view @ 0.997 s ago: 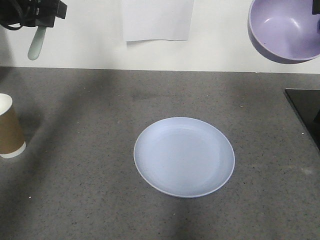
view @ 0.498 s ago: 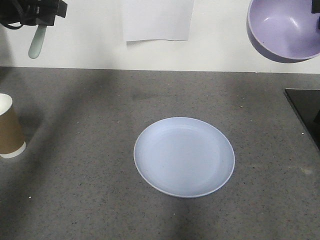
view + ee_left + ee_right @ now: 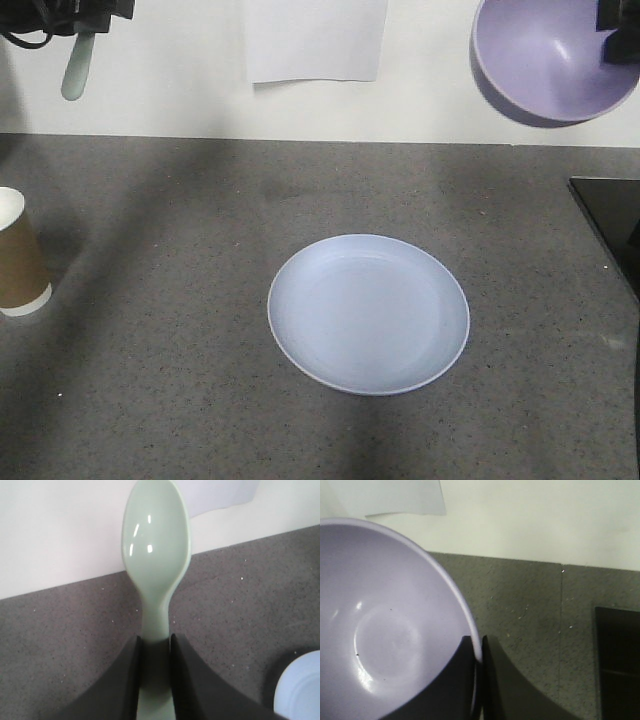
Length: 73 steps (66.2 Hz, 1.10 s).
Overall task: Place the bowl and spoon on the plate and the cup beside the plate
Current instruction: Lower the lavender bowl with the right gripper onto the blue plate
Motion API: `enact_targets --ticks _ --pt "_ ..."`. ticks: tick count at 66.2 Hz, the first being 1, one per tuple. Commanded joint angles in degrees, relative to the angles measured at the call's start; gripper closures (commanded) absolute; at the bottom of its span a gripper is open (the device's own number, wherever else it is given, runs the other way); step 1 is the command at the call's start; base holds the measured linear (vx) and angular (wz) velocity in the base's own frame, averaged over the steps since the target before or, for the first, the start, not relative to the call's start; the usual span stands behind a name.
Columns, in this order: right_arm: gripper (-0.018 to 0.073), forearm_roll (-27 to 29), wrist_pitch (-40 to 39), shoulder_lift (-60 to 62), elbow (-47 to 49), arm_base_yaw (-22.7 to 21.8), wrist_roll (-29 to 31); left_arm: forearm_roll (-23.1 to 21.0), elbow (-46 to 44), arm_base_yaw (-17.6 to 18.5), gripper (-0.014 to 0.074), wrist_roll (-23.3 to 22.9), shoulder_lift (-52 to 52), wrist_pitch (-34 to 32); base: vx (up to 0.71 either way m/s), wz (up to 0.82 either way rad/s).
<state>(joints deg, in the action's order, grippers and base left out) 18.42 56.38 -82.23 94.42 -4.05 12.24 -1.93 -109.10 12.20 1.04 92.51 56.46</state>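
Mint-green plastic runs down the middle of the left wrist view. The left gripper has its two dark jaws pressed together on the handle of the spoon, whose glossy oval scoop points away from the camera, hollow side toward me. On the other arm, the right gripper pinches the rim of the bowl, one jaw inside the wall and one outside. The bowl is deep, glossy lavender, with a round flat floor and a few dark specks. Both things hang in the air above the grey speckled countertop.

From the front camera I see the bowl high on the right, tipped so its mouth faces the lens. The spoon hangs downward high on the left. The plate lies flat near the middle of the countertop, pale bluish-lavender and shallow. A wide stretch of counter separates it from the cup, which stands upright at the left edge of the frame, brown with a white rim and base band. A black panel sits at the right edge, apart from the plate. Behind is a white wall with a sheet of paper.

Only the wrist views show me the grips up close; the front camera crops both grippers almost out. The left wrist view catches a slice of the plate in its lower right corner. The cup shows in the front view alone.
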Motion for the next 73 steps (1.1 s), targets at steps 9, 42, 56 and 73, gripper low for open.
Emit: enact_targets --ticks 9,42,56,73 --pt "0.0548 5.9 4.0 -5.8 1.5 -0.2 2.6 -0.6 -1.8 0.2 0.0603 0.0 -2.6 -4.4 0.00 0.00" --pt "0.0494 -5.8 8.3 -16.9 1.5 15.9 2.6 -0.4 -1.8 0.2 0.0603 0.0 -2.6 -1.1 0.00 0.00" --pt "0.0482 -6.0 7.6 -19.5 1.5 20.3 2.5 -0.4 -1.8 0.2 0.0603 0.0 -2.6 0.5 0.00 0.00" --pt "0.0475 -3.5 6.4 -22.7 1.5 21.8 2.4 -0.4 -1.8 0.2 0.0603 0.0 -2.6 0.9 0.00 0.00"
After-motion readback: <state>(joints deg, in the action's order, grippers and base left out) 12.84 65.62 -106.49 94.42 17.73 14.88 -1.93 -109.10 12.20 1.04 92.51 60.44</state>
